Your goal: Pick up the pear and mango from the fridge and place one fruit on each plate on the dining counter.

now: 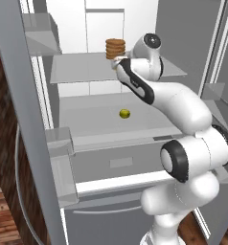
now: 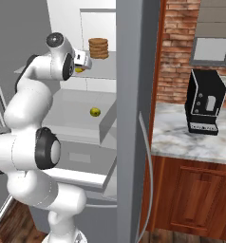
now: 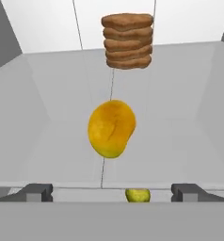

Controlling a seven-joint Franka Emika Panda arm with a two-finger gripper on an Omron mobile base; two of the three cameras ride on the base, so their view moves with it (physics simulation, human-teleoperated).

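Orange-yellow mango (image 3: 111, 128) on upper fridge (image 1: 135, 28) glass shelf, ahead of open jaws, untouched; brown disc stack (image 3: 128, 41) behind it. Yellow-green pear (image 1: 124, 113) on shelf below.

Fridge (image 1: 111, 19) open; gripper (image 3: 111, 192) at the front edge of the upper glass shelf (image 3: 180, 117), jaws wide apart. Mango (image 3: 111, 128) sits mid-shelf, bare glass on both sides of it. Stack of brown discs (image 3: 127, 40) stands behind it toward the back edge, apart from it. Pear (image 1: 124, 114) lies alone on the lower shelf (image 1: 87, 115), free all round.
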